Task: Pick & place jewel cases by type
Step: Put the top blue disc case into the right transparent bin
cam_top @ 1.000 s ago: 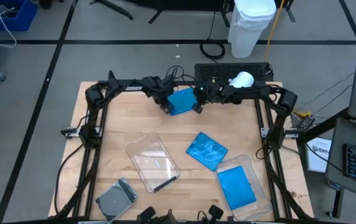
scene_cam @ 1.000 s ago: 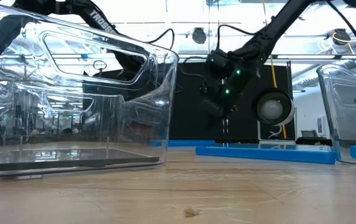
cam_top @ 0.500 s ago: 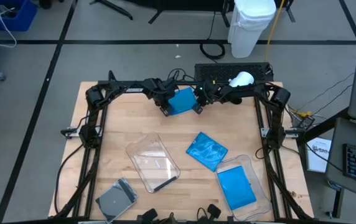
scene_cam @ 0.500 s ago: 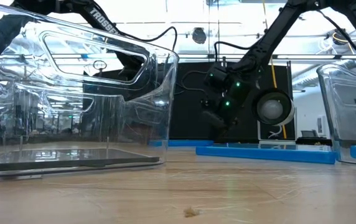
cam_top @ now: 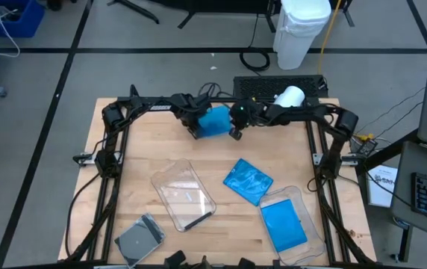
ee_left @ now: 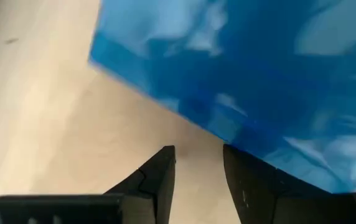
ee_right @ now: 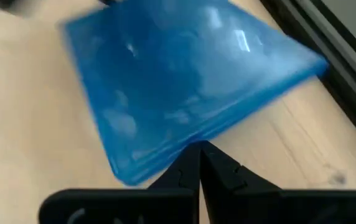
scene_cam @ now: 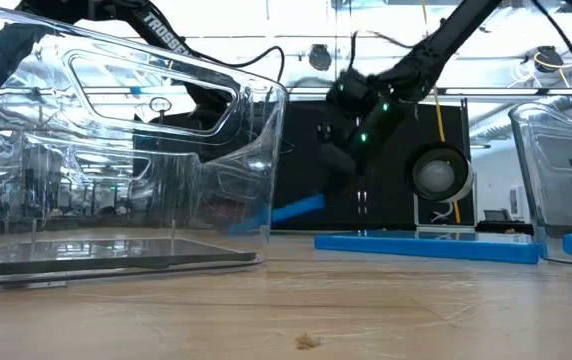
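Observation:
A bright blue jewel case (cam_top: pixel 213 120) sits near the table's far edge between my two grippers. In the low view it is tilted (scene_cam: pixel 286 212), its left edge on the wood and its right edge raised. My right gripper (cam_top: pixel 233 129) is shut at the case's right edge (ee_right: pixel 198 163). My left gripper (cam_top: pixel 196 128) is open by a narrow gap at the case's left edge (ee_left: pixel 198 177). A second blue case (cam_top: pixel 247 181) lies flat mid-table, a third (cam_top: pixel 283 226) inside the right tub. A grey case (cam_top: pixel 139 239) lies near the front-left corner. My right gripper meets the blue case's right edge (ee_right: pixel 190 138) with its shut fingertips (ee_right: pixel 189 163), coming low from the table's right. That edge is raised off the wood and the opposite edge rests on the table. Whether the tips are under the edge or against it is hidden. My left gripper: one finger (ee_left: pixel 249 183) stands at the case's left edge (ee_left: pixel 228 134), but I cannot tell whether it touches.
Two clear tubs stand near the front: the left tub (cam_top: pixel 170 179) holds a dark case (cam_top: pixel 196 221), the right tub (cam_top: pixel 309 232) the blue one. A white object (cam_top: pixel 290 96) and a black panel (cam_top: pixel 258 84) sit at the far edge. Bare wood lies left of centre.
My right gripper has risen and moved a little toward the table's left. The blue case has tipped: its right edge has come up off the table while its left edge stayed down by my left gripper.

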`<state>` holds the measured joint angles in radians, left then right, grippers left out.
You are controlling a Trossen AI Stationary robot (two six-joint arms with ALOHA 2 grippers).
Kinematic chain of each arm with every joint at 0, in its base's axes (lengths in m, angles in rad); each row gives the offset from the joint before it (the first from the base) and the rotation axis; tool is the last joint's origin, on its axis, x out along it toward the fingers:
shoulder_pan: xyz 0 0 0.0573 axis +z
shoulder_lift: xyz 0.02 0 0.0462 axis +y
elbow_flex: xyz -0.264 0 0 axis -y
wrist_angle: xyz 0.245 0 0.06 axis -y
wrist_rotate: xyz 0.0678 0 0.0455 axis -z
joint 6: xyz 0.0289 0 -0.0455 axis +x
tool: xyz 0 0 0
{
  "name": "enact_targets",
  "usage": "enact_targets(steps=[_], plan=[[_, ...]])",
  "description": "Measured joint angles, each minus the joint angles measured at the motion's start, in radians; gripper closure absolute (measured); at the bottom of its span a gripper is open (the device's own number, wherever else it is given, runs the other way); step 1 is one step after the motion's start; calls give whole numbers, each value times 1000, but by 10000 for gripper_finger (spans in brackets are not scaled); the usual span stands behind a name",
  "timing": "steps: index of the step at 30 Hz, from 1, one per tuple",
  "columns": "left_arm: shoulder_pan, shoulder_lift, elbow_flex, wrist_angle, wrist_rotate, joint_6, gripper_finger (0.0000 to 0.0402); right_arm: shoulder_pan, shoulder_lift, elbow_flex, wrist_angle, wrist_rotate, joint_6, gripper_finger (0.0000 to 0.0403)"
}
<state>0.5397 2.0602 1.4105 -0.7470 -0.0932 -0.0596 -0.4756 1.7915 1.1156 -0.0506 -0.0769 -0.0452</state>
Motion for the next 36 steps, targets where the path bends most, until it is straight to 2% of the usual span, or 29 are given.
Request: enact_targets(steps=[5,12,25,30,36], plan=[[0,0,0,-6,-39,-17,257,41,-49,6,52,-29,-29,403],[0,0,0,-5,-29,-17,257,96,-52,7,153,-12,-106,403],[0,1,1,-4,-22,-22,257,106,-51,6,153,-4,-292,401],[-1,2,2,-7,-22,-24,257,107,-50,5,151,8,-347,359],[-2,2,2,-13,-27,-21,257,132,-47,5,151,155,-444,273]])
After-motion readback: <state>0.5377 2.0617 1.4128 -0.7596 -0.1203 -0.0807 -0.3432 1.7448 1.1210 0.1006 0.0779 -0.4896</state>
